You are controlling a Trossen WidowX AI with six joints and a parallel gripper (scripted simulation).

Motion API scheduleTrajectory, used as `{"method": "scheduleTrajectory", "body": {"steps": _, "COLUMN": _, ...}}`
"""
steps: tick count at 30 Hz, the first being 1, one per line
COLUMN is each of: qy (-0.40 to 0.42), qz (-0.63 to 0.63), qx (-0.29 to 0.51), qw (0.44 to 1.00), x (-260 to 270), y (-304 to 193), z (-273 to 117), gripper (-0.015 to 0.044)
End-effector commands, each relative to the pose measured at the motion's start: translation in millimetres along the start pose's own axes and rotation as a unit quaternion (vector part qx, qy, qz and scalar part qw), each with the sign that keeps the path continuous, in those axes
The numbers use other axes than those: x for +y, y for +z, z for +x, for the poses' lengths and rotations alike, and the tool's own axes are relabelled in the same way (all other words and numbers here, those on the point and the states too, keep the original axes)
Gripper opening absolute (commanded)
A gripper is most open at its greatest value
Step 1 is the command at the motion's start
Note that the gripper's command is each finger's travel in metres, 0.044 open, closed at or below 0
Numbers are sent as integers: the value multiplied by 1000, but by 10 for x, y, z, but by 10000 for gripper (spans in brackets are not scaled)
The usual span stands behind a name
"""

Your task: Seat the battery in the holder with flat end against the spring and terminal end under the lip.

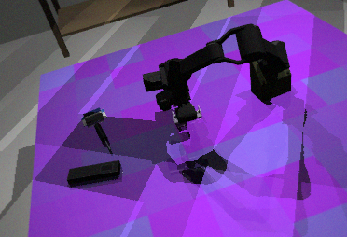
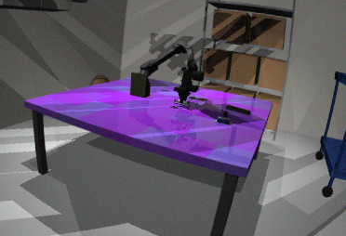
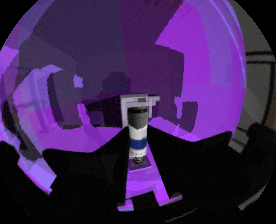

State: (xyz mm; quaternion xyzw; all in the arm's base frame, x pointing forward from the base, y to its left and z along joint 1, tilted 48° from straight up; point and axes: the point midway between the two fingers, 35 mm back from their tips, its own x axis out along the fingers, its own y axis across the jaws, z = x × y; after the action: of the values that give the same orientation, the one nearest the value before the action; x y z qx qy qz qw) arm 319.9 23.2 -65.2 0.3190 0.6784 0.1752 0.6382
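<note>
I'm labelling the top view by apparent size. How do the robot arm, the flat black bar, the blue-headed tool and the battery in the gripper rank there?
1. Robot arm, by far the largest.
2. Flat black bar.
3. Blue-headed tool, shorter and thinner.
4. Battery, mostly hidden by the gripper shut on it, so its rank is unsure.
</note>
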Motion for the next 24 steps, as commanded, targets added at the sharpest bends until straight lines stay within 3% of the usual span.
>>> {"method": "scheduleTrajectory", "body": {"steps": 1, "qy": 0, "qz": -2, "qx": -1, "qw": 1000, "x": 2, "y": 10, "z": -2, "gripper": 66}}
{"method": "scheduleTrajectory", "body": {"steps": 6, "qy": 0, "qz": -3, "qx": -1, "qw": 1000, "x": 3, "y": 12, "z": -4, "gripper": 66}}
{"method": "scheduleTrajectory", "body": {"steps": 10, "qy": 0, "qz": -3, "qx": -1, "qw": 1000, "x": 3, "y": 12, "z": -4, "gripper": 168}}
{"method": "scheduleTrajectory", "body": {"steps": 24, "qy": 0, "qz": -1, "qx": -1, "qw": 1000, "x": -17, "y": 6, "z": -151, "gripper": 168}}
